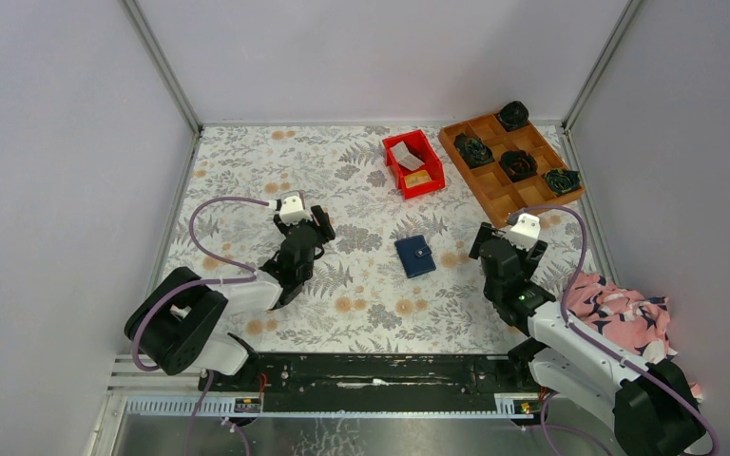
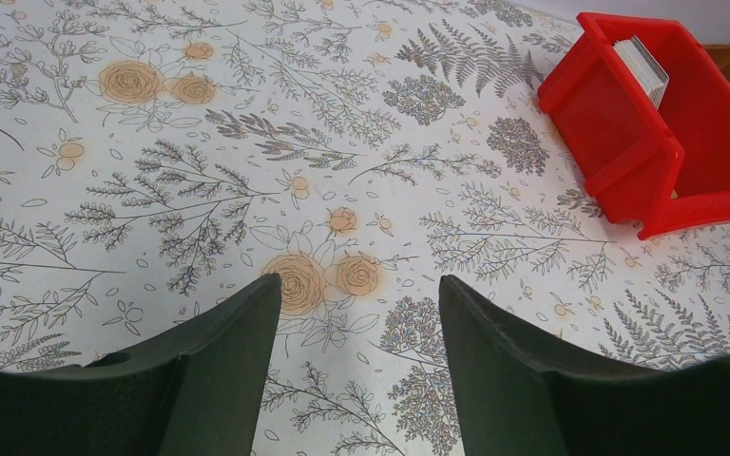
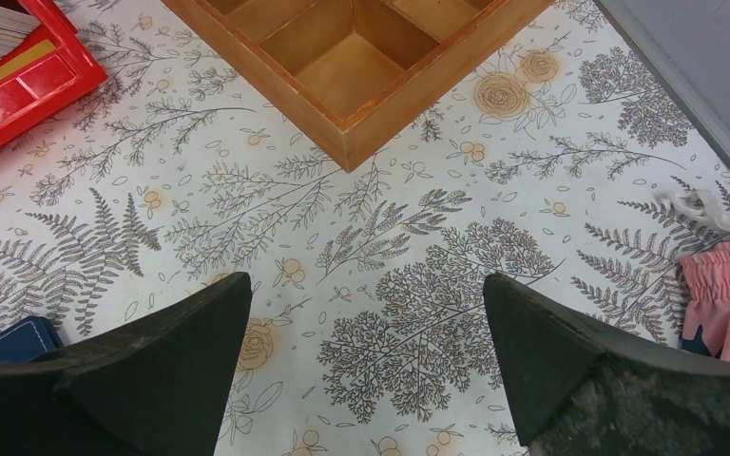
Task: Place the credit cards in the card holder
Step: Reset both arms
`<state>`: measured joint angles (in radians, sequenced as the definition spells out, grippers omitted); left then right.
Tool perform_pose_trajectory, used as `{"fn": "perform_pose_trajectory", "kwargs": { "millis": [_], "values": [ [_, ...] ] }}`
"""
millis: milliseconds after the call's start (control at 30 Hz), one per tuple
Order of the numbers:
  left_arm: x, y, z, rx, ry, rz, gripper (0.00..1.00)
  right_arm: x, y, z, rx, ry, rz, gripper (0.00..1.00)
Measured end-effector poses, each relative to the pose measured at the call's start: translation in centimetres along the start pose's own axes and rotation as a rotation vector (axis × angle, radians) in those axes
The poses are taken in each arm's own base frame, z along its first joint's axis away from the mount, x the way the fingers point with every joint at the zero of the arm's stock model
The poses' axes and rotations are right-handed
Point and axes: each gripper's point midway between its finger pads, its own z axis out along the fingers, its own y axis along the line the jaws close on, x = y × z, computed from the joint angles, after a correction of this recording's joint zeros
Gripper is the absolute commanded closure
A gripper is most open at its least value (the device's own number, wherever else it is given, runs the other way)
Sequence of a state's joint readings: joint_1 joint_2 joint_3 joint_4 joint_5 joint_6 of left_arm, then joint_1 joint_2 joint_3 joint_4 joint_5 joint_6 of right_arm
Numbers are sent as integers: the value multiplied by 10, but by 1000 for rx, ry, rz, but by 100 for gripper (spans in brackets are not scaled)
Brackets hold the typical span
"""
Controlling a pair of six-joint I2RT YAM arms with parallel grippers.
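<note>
A stack of white credit cards (image 1: 407,160) and a yellow-orange one lie in the red bin (image 2: 618,123) beyond our parted left gripper (image 2: 356,294), while the closed navy card holder (image 1: 415,256) sits just left of our spread right gripper (image 3: 366,285).

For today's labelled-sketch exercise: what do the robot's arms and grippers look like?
The left arm and right arm are black with white shell segments, each trailing a looping lilac cable and carrying a white wrist camera block. A small green light shows on the right arm. The left gripper and right gripper have broad, matt dark wedge fingers.
</note>
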<state>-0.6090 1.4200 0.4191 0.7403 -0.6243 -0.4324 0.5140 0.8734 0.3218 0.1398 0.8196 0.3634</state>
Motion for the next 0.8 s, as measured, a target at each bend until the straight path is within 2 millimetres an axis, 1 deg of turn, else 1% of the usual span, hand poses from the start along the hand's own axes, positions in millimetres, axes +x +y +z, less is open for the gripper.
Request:
{"fn": "perform_pose_trajectory", "kwargs": {
  "millis": [400, 800],
  "values": [
    [0, -1, -1, 3, 1, 0, 30, 1, 0, 0, 7, 2, 30, 1],
    [2, -6, -3, 13, 2, 3, 30, 11, -7, 1, 59, 25, 63, 1]
  ]
}}
